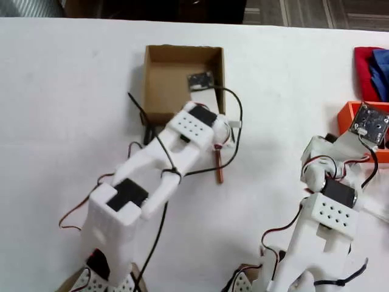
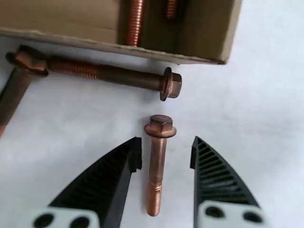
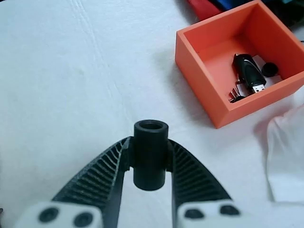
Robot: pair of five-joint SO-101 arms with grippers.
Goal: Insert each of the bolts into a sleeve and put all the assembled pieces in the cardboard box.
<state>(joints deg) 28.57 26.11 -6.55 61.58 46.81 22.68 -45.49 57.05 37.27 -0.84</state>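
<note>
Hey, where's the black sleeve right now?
The black sleeve is clamped between the fingers of the right gripper, seen in the right wrist view over the white table, with the orange box close by.

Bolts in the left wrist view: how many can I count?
5 bolts. One lies within the open left pincer, two lie on the table beside the cardboard box, two show inside it. More may be hidden in the box.
</note>
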